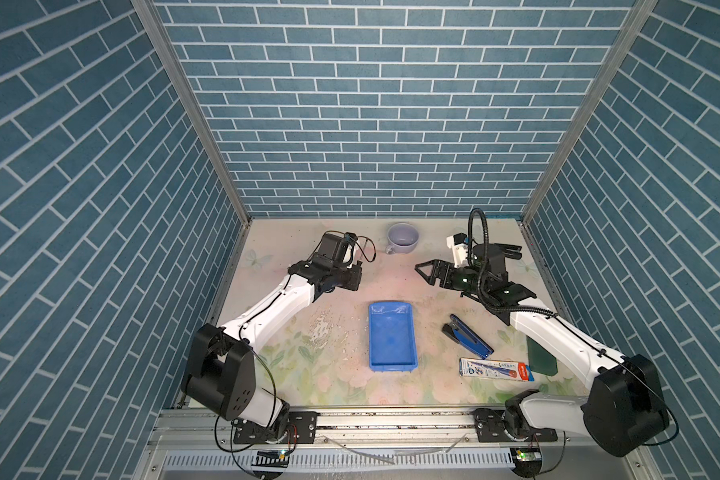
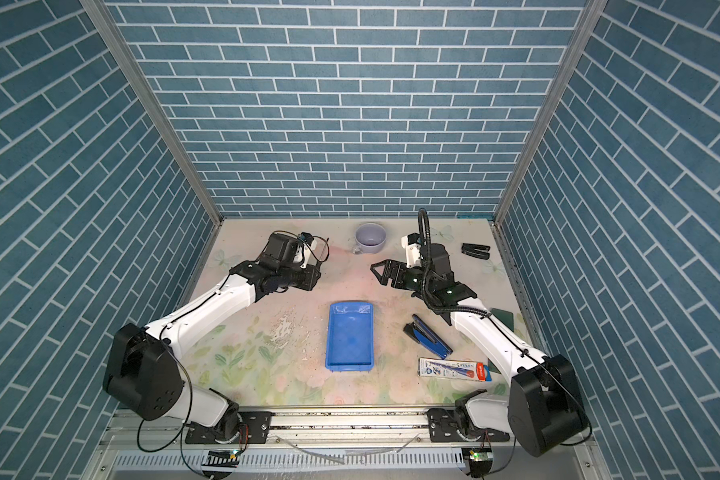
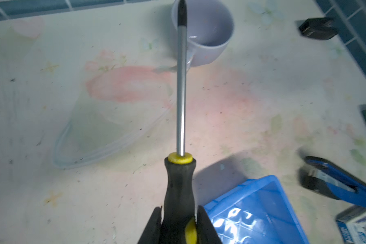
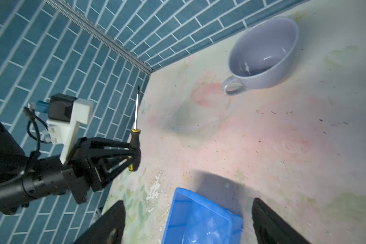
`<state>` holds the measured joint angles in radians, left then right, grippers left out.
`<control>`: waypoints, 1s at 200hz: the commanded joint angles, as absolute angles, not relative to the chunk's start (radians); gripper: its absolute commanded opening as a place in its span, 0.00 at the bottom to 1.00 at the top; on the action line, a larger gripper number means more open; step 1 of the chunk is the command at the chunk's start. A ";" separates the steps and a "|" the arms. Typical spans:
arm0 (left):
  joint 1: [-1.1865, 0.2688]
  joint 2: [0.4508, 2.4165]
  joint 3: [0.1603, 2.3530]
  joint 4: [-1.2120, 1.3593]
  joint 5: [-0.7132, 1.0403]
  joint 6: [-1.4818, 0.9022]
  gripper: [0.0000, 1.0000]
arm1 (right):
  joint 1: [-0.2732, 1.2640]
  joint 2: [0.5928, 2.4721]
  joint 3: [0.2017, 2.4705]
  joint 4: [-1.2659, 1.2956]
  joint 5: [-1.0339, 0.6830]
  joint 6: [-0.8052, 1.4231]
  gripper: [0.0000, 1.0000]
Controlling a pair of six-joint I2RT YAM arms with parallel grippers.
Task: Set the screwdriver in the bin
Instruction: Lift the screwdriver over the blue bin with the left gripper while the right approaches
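The left end effector (image 3: 179, 213) squeezes the screwdriver (image 3: 181, 126): black handle, yellow bits, thin shiny shaft; the right end effector (image 4: 187, 219) gapes wide.

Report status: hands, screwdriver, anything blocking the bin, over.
Left hand shut on screwdriver, held in the air, short of the bin. Right hand open, empty, beyond the bin. Bin empty, nothing in the way.

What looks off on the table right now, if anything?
The table cover is flaked white left of the bin, with crumbs scattered around. Nothing looks spilled or tipped. The screwdriver sits straight in the left claw.
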<state>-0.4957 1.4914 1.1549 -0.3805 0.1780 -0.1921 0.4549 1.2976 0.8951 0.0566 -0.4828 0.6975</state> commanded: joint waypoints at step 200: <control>-0.695 1.429 1.094 -0.126 0.514 -0.279 0.26 | 0.433 1.391 1.006 0.175 -0.667 0.865 0.00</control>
<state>-0.6865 1.4525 1.0992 -0.1467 0.4927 -0.3012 0.4492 1.4151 0.9493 0.3019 -0.6594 0.9401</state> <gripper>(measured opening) 0.274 0.068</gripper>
